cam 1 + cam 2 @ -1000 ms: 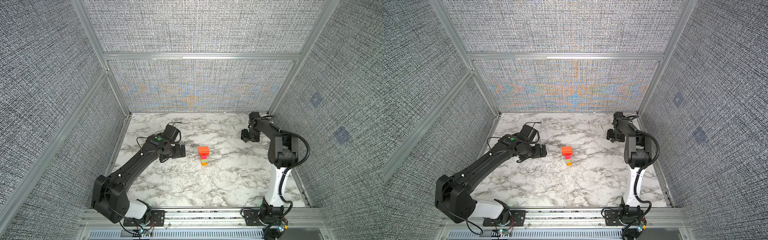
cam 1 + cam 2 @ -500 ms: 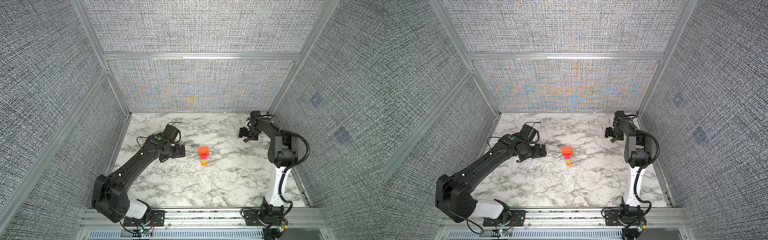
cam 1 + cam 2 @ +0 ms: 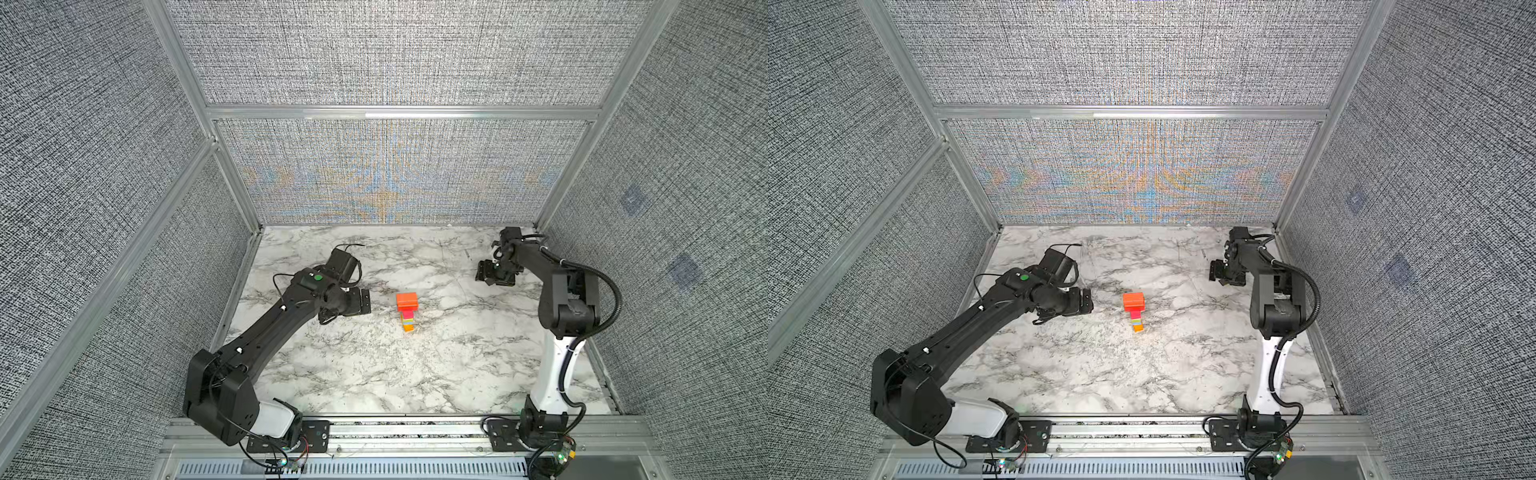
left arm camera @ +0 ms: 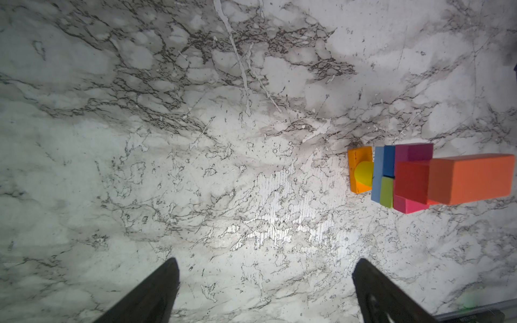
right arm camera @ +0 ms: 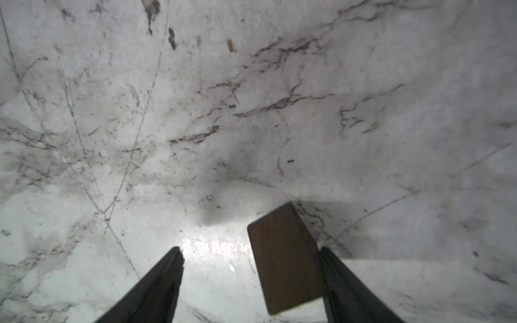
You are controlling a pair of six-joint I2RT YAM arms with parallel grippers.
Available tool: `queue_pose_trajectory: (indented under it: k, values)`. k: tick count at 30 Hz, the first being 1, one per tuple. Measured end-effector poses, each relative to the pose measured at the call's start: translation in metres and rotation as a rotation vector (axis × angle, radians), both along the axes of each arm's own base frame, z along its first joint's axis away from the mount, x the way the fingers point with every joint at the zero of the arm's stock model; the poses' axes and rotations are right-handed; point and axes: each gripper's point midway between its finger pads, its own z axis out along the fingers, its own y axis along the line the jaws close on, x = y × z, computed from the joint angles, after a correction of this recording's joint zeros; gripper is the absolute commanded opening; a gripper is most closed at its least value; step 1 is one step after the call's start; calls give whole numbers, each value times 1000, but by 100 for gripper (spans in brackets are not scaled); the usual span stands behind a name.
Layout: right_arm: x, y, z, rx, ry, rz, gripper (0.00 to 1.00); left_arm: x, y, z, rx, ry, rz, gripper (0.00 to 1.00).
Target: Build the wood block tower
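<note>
Brown block point(image 5: 285, 260) sits between the right gripper's point(image 5: 251, 251) parted jaws, touching only one finger. Left gripper point(image 4: 265, 265) hangs spread wide and empty near the wood block tower point(image 4: 414, 179)

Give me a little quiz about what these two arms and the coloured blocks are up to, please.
1. True or false: the left gripper is holding a block.
2. Which piece tops the wood block tower? A) a white cube B) the red-orange slab C) a black disc
3. Fill in: the block between the fingers of the right gripper is dark ____.

Key
1. False: its jaws stand open over bare table.
2. B.
3. Brown: the dark brown block sits against one finger, with a gap to the other.
</note>
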Motion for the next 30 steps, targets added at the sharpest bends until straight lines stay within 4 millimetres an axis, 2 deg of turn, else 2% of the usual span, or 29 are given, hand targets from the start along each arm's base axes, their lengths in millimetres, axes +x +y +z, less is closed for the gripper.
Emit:
queue_pose_trajectory:
  k: [8, 17, 22, 30]
  values:
    - [2, 19, 2, 0, -11, 45, 75, -1, 1, 2, -4, -6, 0, 99]
    - [-3, 13, -1, -35, 4, 41, 72, -1, 1, 1, -3, -6, 0, 99]
    - [-4, 11, -2, -54, 4, 56, 82, -1, 1, 0, -3, -2, 0, 99]
    - [10, 14, -3, -44, -20, 89, 83, -3, 1, -2, 0, 5, -1, 99]
